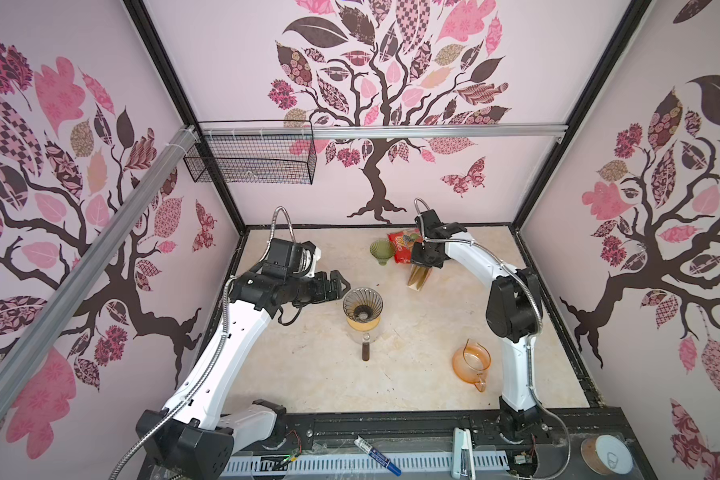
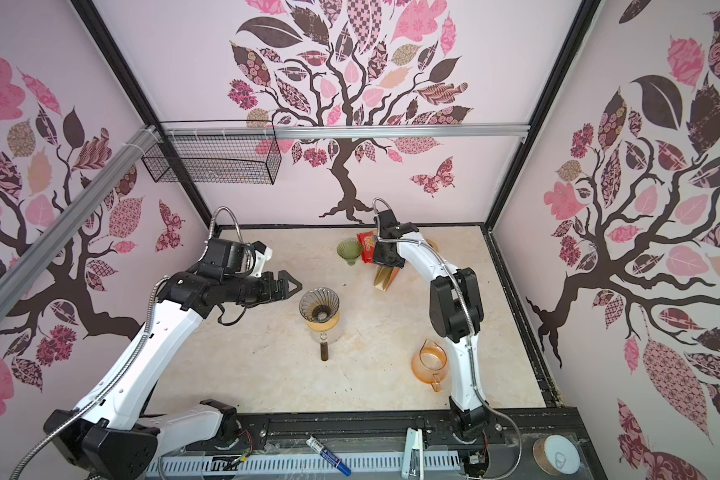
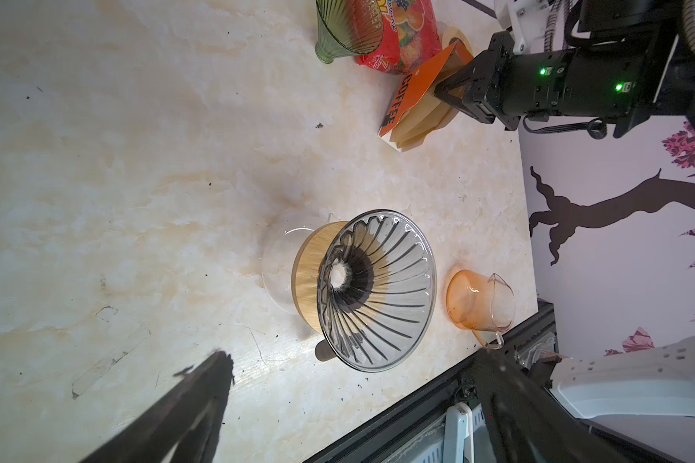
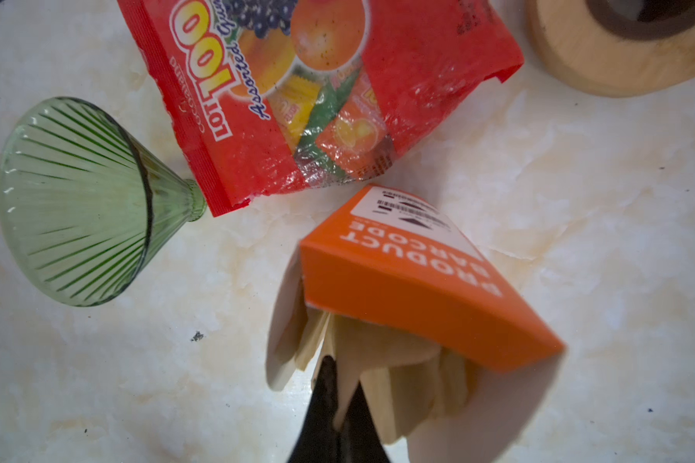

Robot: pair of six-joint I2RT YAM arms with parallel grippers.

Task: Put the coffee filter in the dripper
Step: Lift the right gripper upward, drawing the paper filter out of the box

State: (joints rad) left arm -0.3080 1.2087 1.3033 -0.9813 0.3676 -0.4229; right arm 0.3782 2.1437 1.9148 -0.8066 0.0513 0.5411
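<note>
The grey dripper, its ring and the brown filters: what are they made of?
The dripper looks like smoky clear glass, maybe plastic: you see through its ribbed wall. Its ring looks like pale wood, with fine grain lines. The filters look like thin matte brown paper, folded.

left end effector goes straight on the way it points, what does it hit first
Most likely the glass dripper: the left wrist view shows it ahead between the open jaws of the left end effector, and a top view puts it just past them. Height is unclear; it might skim over the rim.
</note>
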